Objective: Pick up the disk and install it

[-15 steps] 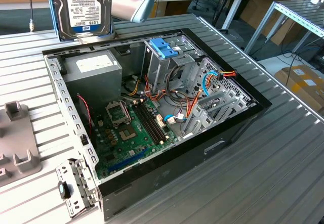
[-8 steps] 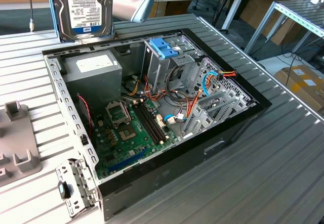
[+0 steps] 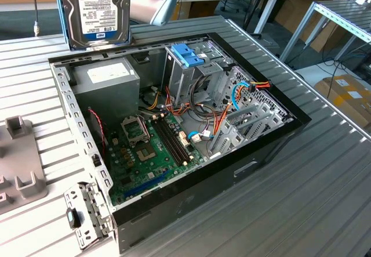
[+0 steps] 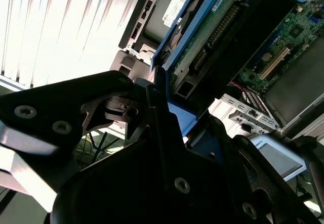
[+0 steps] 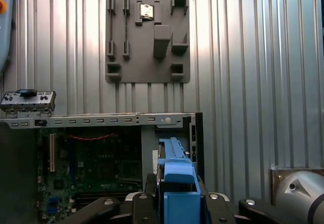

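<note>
Exterior view catches the disk (image 3: pixel 98 7) hanging upright in the air over the open computer case (image 3: pixel 243 167). It is above the corner of the case that holds the grey power supply (image 3: pixel 107 77) and clear of the case rim, with its labelled face toward the camera.

In the first wrist view the claw (image 5: pixel 177 206) is clenched on the disk, with black fingers (image 5: pixel 152 188) pressed against both sides of its bright blue carrier. The second wrist view shows the disk's green circuit side and a blue side rail just past the claw's dark body.

The case lies on its side on the ribbed metal worktop (image 3: pixel 301 210), lid off. Inside it are the green motherboard (image 3: pixel 145 158) and, beside that, a tall metal drive cage (image 3: pixel 197 80) topped by a blue clip (image 3: pixel 188 54). A grey fixture plate (image 5: pixel 147 37) rests on the worktop, apart from the case.
</note>
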{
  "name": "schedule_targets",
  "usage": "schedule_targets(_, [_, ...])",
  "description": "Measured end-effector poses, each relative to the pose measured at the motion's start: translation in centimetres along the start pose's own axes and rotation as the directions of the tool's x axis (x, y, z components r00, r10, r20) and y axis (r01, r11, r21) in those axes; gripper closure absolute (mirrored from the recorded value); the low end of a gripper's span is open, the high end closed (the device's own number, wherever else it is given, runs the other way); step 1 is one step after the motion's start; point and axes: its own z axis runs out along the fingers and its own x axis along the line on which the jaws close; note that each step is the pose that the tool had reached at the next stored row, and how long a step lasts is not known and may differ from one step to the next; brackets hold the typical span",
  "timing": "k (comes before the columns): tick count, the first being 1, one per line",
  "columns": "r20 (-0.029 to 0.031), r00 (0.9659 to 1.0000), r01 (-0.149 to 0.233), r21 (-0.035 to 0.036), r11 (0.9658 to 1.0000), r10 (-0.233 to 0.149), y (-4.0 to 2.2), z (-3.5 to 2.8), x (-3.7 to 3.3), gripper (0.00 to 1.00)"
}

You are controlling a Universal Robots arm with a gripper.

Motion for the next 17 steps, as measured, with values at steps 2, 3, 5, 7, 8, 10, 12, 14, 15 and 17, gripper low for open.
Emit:
schedule_targets(2, [0.0000, 1.0000, 0.000, 0.0000, 1.0000, 0.000, -0.01, 0.00, 0.16, 0.63])
schedule_targets(3, [0.0000, 1.0000, 0.000, 0.0000, 1.0000, 0.000, -0.01, -0.01, 0.22, 0.63])
schedule_targets(5, [0.0001, 1.0000, 0.000, 0.0001, 1.0000, 0.000, -0.01, 0.00, 0.31, 0.63])
schedule_targets(7, [0.0001, 1.0000, 0.000, 0.0001, 1.0000, 0.000, -0.02, -0.01, 0.41, 0.63])
schedule_targets(8, [-0.0001, 1.0000, 0.000, 0.0000, 1.0000, 0.000, -0.02, -0.02, 0.47, 0.63])
schedule_targets(10, [0.0000, 1.0000, 0.000, 0.0001, 1.0000, 0.000, -0.02, -0.02, 0.70, 0.63])
schedule_targets(12, [0.0000, 1.0000, 0.000, 0.0000, 1.0000, 0.000, -0.03, -0.02, 0.85, 0.63])
schedule_targets(14, [0.0000, 1.0000, 0.000, 0.0000, 1.0000, 0.000, -0.03, -0.03, 0.99, 0.63])
schedule_targets(15, [0.0000, 1.0000, 0.000, 0.0000, 1.0000, 0.000, -0.04, -0.03, 1.09, 0.63])
schedule_targets(17, [0.0000, 1.0000, 0.000, 0.0000, 1.0000, 0.000, -0.04, -0.03, 1.20, 0.63])
